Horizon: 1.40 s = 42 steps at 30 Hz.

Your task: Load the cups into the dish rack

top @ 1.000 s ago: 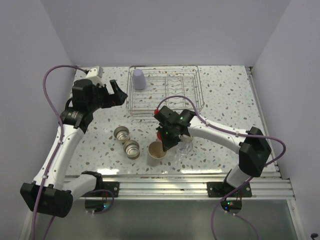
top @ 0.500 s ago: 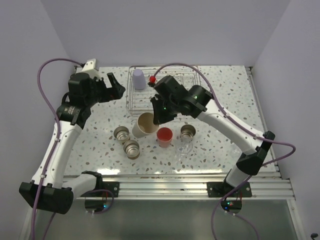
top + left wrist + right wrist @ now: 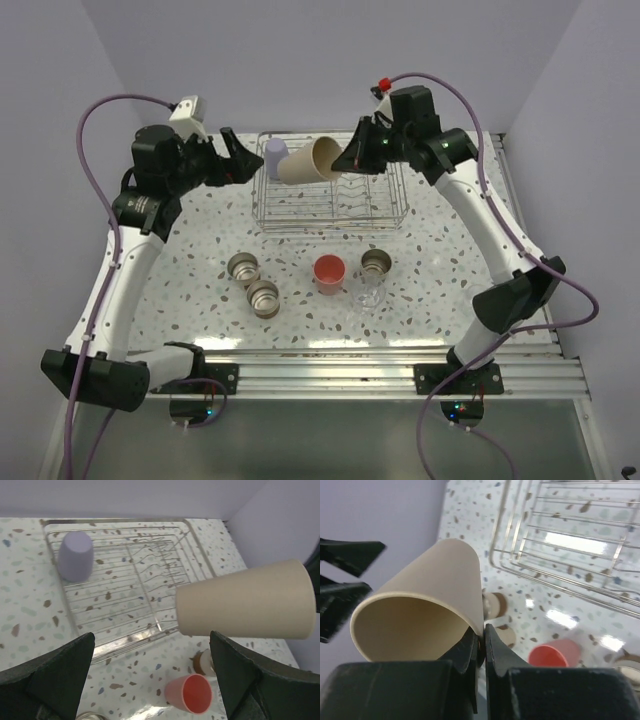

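My right gripper (image 3: 350,160) is shut on the rim of the tan cup (image 3: 312,160), holding it on its side in the air over the back of the dish rack (image 3: 402,195). One finger is inside the rim and one outside (image 3: 483,630). A lavender cup (image 3: 275,158) stands upside down in the rack's back left corner. On the table in front of the rack stand a red cup (image 3: 329,272), a clear cup (image 3: 369,293) and three metal cups (image 3: 243,268) (image 3: 263,298) (image 3: 376,263). My left gripper (image 3: 238,160) hangs open and empty left of the rack.
White walls close in the table on the left, back and right. The aluminium rail (image 3: 330,375) with the arm bases runs along the near edge. The purple cables (image 3: 100,140) loop above both arms.
The right gripper has carried the tan cup from the table near the other cups up and back over the rack. The left gripper has drifted slightly back, still open.
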### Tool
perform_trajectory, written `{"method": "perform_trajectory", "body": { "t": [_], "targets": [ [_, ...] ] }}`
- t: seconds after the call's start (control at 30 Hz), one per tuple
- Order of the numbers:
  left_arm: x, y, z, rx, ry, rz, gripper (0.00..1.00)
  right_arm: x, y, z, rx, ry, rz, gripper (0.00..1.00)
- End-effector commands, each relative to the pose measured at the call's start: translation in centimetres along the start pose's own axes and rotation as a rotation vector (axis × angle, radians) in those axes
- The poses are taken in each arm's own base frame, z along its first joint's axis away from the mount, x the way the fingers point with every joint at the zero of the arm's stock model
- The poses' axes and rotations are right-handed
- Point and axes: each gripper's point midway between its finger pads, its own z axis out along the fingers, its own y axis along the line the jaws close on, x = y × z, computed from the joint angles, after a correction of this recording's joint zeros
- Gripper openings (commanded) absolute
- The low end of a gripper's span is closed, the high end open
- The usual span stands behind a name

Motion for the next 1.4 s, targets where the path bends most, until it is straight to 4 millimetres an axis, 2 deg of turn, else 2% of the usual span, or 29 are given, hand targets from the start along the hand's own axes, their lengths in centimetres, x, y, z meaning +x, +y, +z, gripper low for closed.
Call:
{"method": "perform_trajectory", "body": {
  "t": [0.0,0.07,0.1,0.13,0.2,0.3,0.47,0.77,1.13,1.27,1.37],
  "targets": [
    [-1.9,-5.6,-0.4,0.307,-0.022,-0.001,1.0,-3.2,7.4,-3.0,-0.371,-0.083,0.048,0.0],
    [-2.7,-6.5,-0.4,0.391,-0.046,-0.009,1.0,-4.6,7.9,-3.3,-0.422,-0.115,0.063,0.0],
    [-2.1,-7.4,-0.7,0.464,-0.012,-0.051,1.0,-4.8,8.2,-3.5,-0.447,-0.105,0.091,0.0],
    [-3.0,-8.0,-0.7,0.517,-0.047,-0.038,1.0,-5.3,8.1,-3.6,-0.458,-0.114,0.1,0.0],
    [-2.8,-9.4,-1.1,0.618,-0.024,-0.075,1.0,-6.1,8.2,-4.0,-0.493,-0.128,0.119,0.0],
    [-3.7,-10.7,-1.4,0.723,-0.049,-0.077,1.0,-6.9,8.3,-4.7,-0.551,-0.144,0.151,0.0],
    [-3.6,-10.6,-1.5,0.744,-0.051,-0.113,1.0,-7.7,9.3,-5.8,-0.67,-0.158,0.192,0.0],
    [-3.8,-11.5,-2.7,0.855,-0.085,-0.164,1.0,-8.9,11.1,-6.9,-0.85,-0.168,0.276,0.0],
    [-5.1,-12.6,-4.0,0.975,-0.155,-0.225,1.0,-8.8,11.3,-7.4,-0.9,-0.171,0.304,0.0],
    [-5.9,-12.8,-4.1,0.984,-0.184,-0.225,1.0,-8.1,11.0,-7.2,-0.893,-0.164,0.311,0.0],
    [-7.0,-12.7,-3.5,0.963,-0.211,-0.228,1.0,-6.9,11.3,-6.8,-0.891,-0.137,0.309,0.0]
  ]
}}
